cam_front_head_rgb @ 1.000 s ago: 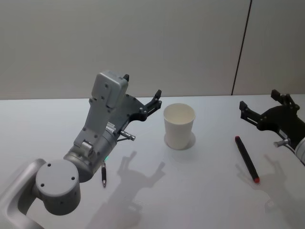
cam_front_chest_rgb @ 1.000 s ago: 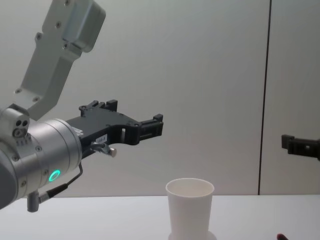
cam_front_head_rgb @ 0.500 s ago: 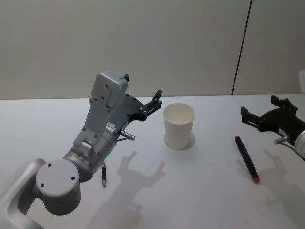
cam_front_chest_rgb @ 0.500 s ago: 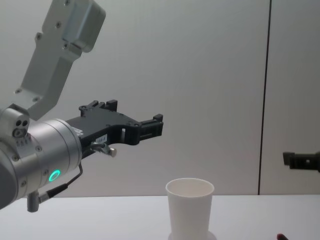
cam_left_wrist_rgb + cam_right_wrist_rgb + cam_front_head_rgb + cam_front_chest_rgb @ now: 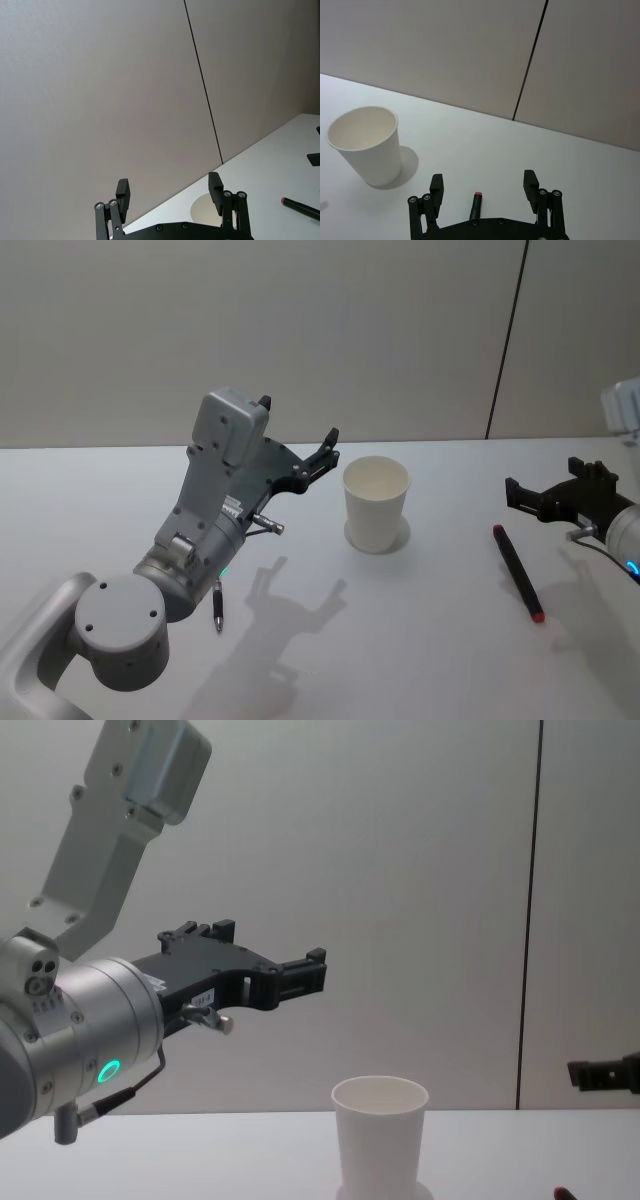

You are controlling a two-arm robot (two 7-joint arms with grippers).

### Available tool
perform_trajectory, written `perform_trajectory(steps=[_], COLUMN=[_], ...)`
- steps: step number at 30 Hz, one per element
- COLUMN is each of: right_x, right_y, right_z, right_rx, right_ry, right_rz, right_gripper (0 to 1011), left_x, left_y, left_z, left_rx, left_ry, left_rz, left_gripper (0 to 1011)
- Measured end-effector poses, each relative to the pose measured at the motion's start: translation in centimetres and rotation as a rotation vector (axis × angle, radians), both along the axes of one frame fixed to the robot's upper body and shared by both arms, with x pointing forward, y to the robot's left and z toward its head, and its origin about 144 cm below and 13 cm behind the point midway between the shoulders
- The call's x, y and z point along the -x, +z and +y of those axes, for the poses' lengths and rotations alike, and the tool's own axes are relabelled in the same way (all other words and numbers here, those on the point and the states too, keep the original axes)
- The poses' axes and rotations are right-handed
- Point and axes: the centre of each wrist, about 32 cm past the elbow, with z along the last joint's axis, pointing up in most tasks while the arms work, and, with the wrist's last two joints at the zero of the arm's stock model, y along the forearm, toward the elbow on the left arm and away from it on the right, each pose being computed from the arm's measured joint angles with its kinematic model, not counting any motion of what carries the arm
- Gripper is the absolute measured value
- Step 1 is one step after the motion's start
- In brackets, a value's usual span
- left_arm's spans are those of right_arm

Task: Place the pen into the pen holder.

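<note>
Cup (image 5: 380, 1140) base cut off by the chest view's lower edge, pen (image 5: 477, 202) mostly hidden behind the right gripper (image 5: 483, 179) in its wrist view.

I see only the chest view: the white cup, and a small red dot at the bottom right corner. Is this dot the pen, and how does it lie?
Observer: Yes. In the head view the pen lies flat on the table, to the right of the pen holder and apart from it.
Operator: Is the right gripper ready over it?
Observer: The right gripper is open. Its wrist view shows a red end of the pen between the jaws, lower down on the table.
Operator: And the left gripper?
Observer: In its wrist view the left gripper is open, with nothing between the jaws.
</note>
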Motion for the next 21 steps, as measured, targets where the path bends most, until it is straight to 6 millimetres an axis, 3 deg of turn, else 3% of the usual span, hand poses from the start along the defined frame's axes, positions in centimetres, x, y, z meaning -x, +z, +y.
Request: perform_trajectory(steps=[21], right_x=[-2.6], right_y=[-0.6], right_z=[1.9], right_rx=[0.041], right_ry=[-0.074], right_rz=[0.152], right_gripper=[1002], left_x=[0.0], left_y=[0.0], left_z=[0.0], left_rx=[0.000], left_ry=[0.000], left_rz=[0.000], left_gripper=[1003])
